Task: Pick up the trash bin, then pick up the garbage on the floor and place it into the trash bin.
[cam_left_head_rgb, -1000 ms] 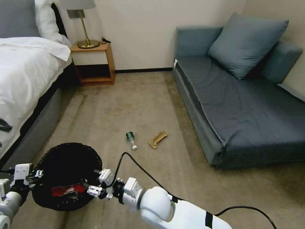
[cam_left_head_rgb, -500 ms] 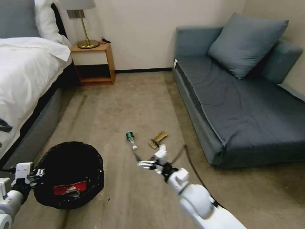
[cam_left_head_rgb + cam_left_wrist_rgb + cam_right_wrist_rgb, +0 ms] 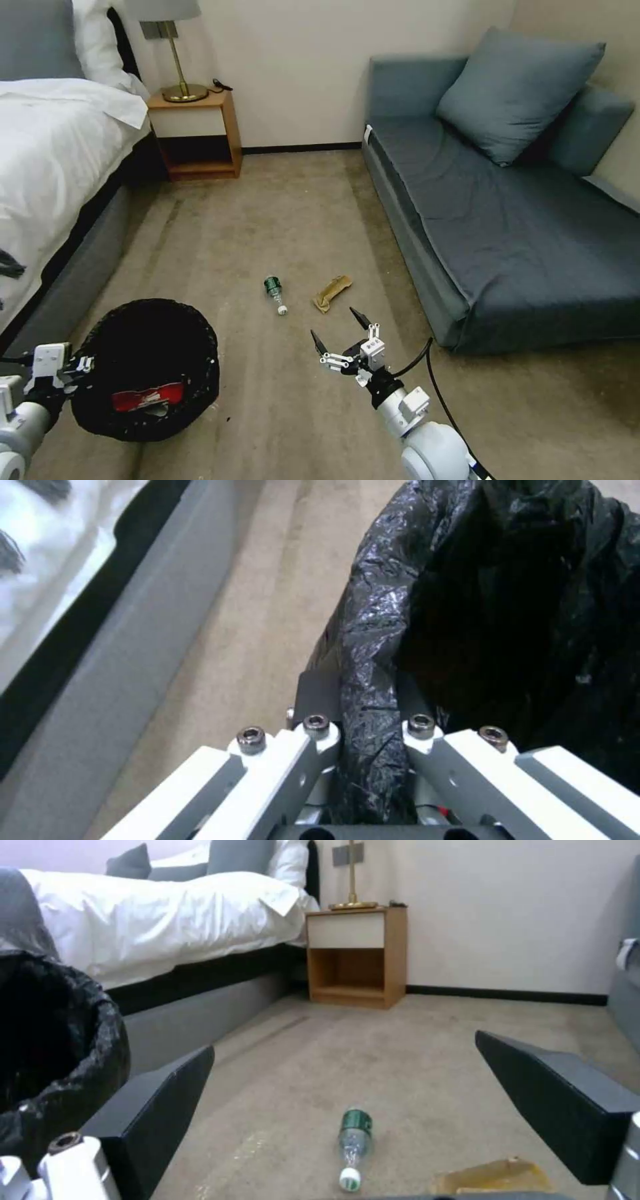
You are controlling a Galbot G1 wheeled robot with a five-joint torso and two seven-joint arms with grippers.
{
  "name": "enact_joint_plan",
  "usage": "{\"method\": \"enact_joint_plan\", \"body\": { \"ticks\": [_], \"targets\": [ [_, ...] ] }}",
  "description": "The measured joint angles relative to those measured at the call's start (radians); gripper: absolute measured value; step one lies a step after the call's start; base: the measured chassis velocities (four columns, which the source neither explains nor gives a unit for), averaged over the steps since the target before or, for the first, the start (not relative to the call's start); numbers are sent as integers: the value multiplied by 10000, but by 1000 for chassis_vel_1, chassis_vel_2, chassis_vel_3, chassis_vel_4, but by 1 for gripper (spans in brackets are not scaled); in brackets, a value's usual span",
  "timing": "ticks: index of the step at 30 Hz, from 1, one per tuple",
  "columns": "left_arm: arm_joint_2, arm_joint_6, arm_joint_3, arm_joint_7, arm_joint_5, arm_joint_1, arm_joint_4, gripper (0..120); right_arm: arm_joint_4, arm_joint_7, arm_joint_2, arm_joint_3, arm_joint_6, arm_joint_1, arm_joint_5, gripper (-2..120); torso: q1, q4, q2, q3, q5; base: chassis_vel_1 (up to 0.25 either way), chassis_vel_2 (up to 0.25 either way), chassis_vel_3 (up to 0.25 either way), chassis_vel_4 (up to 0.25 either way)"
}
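The trash bin (image 3: 143, 370) sits at near left beside the bed (image 3: 53, 173), its crinkled black liner draped over the rim. The left end effector (image 3: 363, 730) is clamped on that rim, fingers pinching a fold of the bag and the wall behind it. A red-and-white wrapper (image 3: 147, 398) already lies inside. Out on the carpet, the small bottle (image 3: 274, 293) lies on its side with its cap toward the robot, and the crumpled brown paper (image 3: 331, 293) lies just to its right, between the bottle and the sofa (image 3: 507, 220).

The right end effector (image 3: 341, 335) hovers well above the floor just nearer than those two pieces, its dark fingers spread wide and holding nothing; from its wrist camera the bottle (image 3: 352, 1147) lies between the fingers, a little farther on.

The bottle looks light and empty, with a hard, smooth, round body, so it will likely roll or squirt out if pinched off-center; closing across the labelled middle seems safest. The brown paper is soft and crushable and can be taken almost anywhere, best at its raised folded end.

A second ago the right end effector was at the bin's rim by the red wrapper; it has since swung right and farther out to the litter, while the left grip and the bin have hardly shifted
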Motion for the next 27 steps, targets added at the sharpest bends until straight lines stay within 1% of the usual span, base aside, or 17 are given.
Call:
{"method": "enact_joint_plan", "body": {
  "ticks": [4, 10, 15, 20, 21, 23, 25, 27],
  "targets": [
    [18, -1, -101, 7, -10, 17, 16, 5, -78, -105, -25, -52, -41, 74, 47, 100, -1, 0, 0, 1, -1, -143, 128, 168, -154],
    [-16, -15, -132, 29, -12, 19, 43, 5, -256, -235, -37, -127, -121, 197, 82, 100, 1, -3, 0, 2, -3, -242, 223, 226, -236],
    [-35, -22, -126, 32, -9, -10, 102, 5, -354, -323, -60, -208, -180, 298, 47, 100, 1, -2, 0, 2, -6, -278, 269, 262, -267],
    [-31, -26, -128, 34, -7, -28, 157, 5, -522, -351, -61, -302, -217, 407, 8, 100, 0, 0, 0, 2, -1, -263, 282, 280, -279],
    [-24, -27, -128, 37, -8, -31, 174, 5, -556, -354, -55, -325, -221, 431, -5, 100, 1, -4, 0, 3, -6, -276, 286, 277, -271],
    [-20, -29, -136, 39, -7, -33, 195, 5, -616, -366, -41, -376, -231, 462, -44, 100, 1, -2, 0, 1, 0, -275, 275, 278, -288],
    [-18, -37, -137, 41, -8, -42, 206, 5, -652, -378, -32, -407, -255, 479, -97, 100, 1, -4, -1, 2, -2, -259, 264, 270, -266],
    [-17, -39, -139, 42, -7, -54, 227, 5, -700, -395, -28, -464, -350, 488, -251, 100, 2, 0, 0, 2, 0, -259, 243, 267, -258]
  ]
}}
